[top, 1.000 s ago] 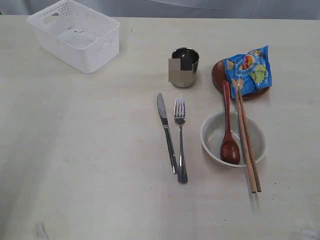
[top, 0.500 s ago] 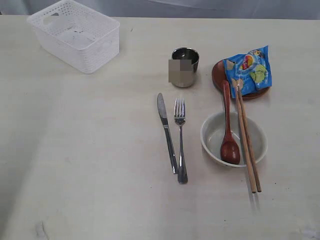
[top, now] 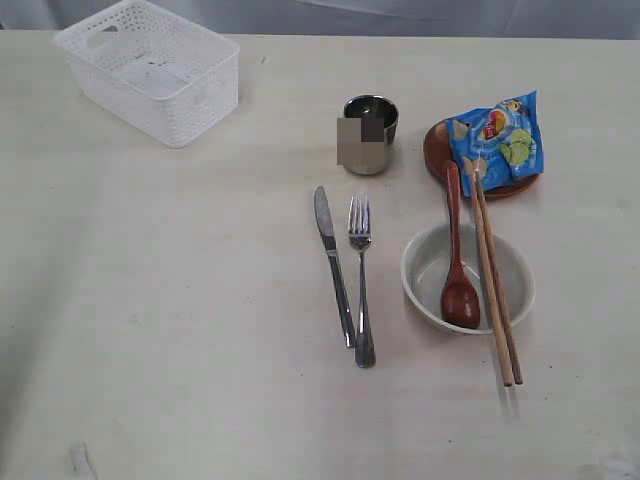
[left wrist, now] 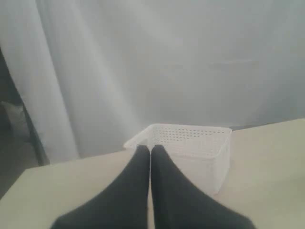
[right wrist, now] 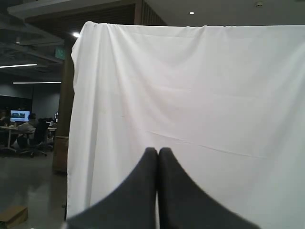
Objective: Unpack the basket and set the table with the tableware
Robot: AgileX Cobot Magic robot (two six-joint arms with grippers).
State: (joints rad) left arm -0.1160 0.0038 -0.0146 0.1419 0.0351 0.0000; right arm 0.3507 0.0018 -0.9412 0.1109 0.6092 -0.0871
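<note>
Outside the exterior view, both arms sit roughly level. The left gripper [left wrist: 150,152] is pinched shut on nothing and points at the basket [left wrist: 190,143], which stands on the table [top: 180,330] ahead of its tips, not touching. The right gripper [right wrist: 157,152] is closed and empty too, facing a white curtain [right wrist: 190,95]. The knife [top: 333,270], fork [top: 360,280] and bowl [top: 428,262] lie mid-table, well apart from the basket.

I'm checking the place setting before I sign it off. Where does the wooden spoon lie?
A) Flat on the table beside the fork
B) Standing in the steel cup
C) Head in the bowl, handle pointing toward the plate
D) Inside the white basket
C: the wooden spoon has its head down in the bowl, and its handle runs up to the edge of the plate.
</note>
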